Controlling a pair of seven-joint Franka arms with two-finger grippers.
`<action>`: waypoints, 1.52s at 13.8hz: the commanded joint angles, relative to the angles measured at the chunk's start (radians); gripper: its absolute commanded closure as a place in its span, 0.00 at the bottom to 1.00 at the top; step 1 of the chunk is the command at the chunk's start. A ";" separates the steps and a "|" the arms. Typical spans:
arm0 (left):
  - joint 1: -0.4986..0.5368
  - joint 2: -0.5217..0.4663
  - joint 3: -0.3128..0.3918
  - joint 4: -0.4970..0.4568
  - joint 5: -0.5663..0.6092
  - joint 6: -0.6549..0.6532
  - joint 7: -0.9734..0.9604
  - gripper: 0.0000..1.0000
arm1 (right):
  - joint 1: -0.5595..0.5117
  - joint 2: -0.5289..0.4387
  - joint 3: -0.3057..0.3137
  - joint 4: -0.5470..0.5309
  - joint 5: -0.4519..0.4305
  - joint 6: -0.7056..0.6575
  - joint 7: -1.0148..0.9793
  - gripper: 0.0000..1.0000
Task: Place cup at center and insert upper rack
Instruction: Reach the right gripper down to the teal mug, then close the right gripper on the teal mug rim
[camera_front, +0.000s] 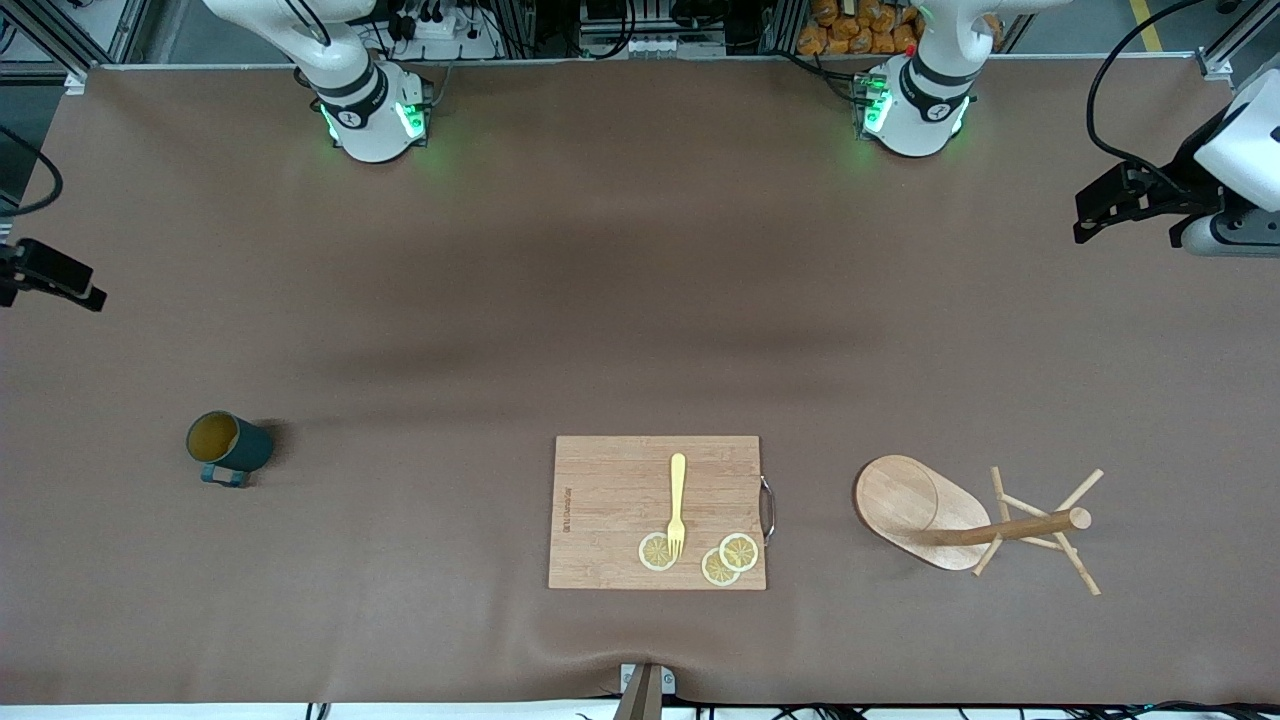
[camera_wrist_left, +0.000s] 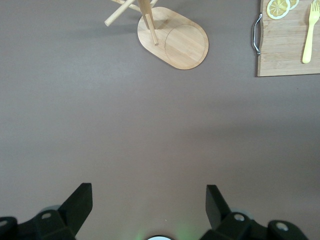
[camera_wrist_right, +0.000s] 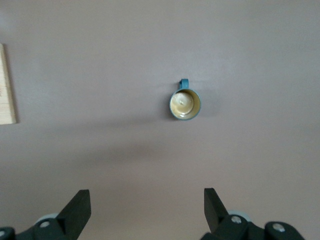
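Note:
The cup is a dark teal mug with a tan inside, standing upright on the brown table toward the right arm's end. It also shows in the right wrist view. The upper rack, a light wooden mug tree, stands upright toward the left arm's end, resting on its oval base. It also shows in the left wrist view. My left gripper hangs open and empty, high over the table's left-arm end. My right gripper hangs open and empty over the right-arm end.
A rectangular wooden cutting board lies between the cup and the rack, near the front edge. A yellow fork and three lemon slices lie on it. Its metal handle faces the rack. The board shows in both wrist views.

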 joint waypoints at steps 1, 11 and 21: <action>0.004 -0.002 -0.002 0.011 -0.011 -0.012 0.005 0.00 | -0.011 0.115 0.001 0.019 -0.020 0.016 -0.015 0.00; 0.000 -0.003 -0.010 0.013 -0.017 -0.012 -0.003 0.00 | -0.040 0.363 0.001 -0.006 -0.004 0.265 -0.003 0.00; 0.009 -0.003 -0.013 0.016 -0.021 -0.012 0.003 0.00 | -0.052 0.437 0.003 -0.180 0.006 0.549 -0.003 0.06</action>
